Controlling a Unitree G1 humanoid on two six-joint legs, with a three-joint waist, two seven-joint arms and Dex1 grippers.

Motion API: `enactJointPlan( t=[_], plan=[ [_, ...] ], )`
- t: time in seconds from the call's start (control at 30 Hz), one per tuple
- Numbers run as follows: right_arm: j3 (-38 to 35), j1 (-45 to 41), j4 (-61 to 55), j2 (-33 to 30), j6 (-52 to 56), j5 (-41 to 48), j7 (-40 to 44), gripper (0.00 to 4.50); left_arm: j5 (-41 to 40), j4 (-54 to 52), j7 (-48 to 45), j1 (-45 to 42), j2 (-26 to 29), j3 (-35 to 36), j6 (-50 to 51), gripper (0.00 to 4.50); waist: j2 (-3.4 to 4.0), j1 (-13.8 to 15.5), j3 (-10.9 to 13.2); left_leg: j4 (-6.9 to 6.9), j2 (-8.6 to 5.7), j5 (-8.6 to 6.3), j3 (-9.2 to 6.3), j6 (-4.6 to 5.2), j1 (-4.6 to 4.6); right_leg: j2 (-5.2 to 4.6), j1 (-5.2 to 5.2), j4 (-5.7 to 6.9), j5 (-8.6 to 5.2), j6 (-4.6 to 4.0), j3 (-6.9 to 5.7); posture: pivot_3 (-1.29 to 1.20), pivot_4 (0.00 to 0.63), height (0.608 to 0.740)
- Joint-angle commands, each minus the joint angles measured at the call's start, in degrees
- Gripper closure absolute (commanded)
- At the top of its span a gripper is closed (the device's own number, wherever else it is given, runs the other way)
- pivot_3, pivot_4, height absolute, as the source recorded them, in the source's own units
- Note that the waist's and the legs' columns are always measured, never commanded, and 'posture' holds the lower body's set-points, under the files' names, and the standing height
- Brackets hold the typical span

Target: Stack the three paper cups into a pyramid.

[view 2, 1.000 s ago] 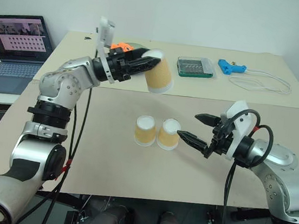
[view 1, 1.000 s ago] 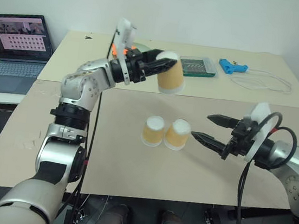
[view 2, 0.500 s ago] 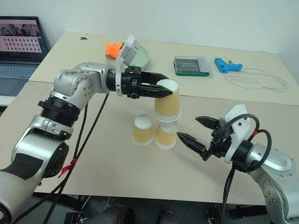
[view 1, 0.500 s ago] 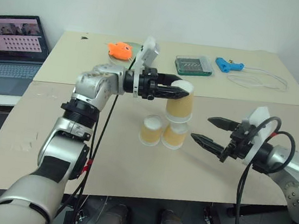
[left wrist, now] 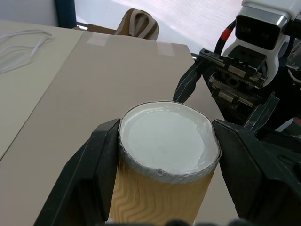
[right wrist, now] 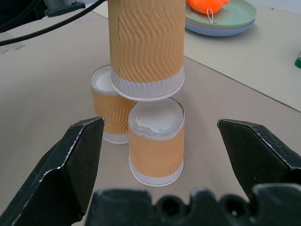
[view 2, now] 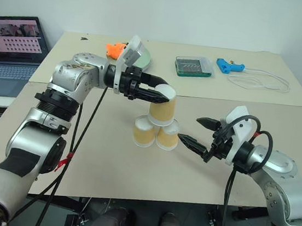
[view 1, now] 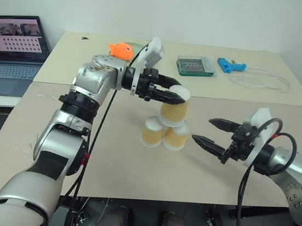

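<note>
Cups first: two base cups point(view 1: 163, 134) sit upside down, touching, on the table point(view 1: 133, 166), so their flat bottoms carry a third. Our left gripper point(view 1: 183, 98) is clamped on the top cup point(view 1: 174, 110), holding it over their seam. Our right gripper point(view 1: 209, 131) waits beside, jaws wide apart.
</note>
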Motion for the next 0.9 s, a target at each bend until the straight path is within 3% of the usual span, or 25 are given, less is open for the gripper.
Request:
enactJointPlan(
  t=[0.03, 0.9],
  plan=[
    [-1.4, -0.9, -0.9, -0.5, -1.5, -0.1, 0.0, 0.0, -0.2, -3.6, -0.7, 0.5, 0.0, 0.1, -0.4, 1.35, 0.0, 0.0, 0.0, 0.0, 0.0, 0.0, 0.0, 0.0, 0.0, 0.0, 0.0, 0.01, 0.0, 0.0, 0.0, 0.0, 0.15, 0.73],
    [-2.2, -0.9, -0.9, -0.9, -1.3, 0.4, 0.3, 0.0, 1.5, -4.2, 0.3, 2.1, -0.4, -0.1, -1.6, 1.35, 0.0, 0.0, 0.0, 0.02, 0.0, 0.04, 0.0, 0.05, 0.01, 0.0, 0.01, 0.02, 0.02, -0.02, 0.0, 0.0, 0.15, 0.73]
  ],
)
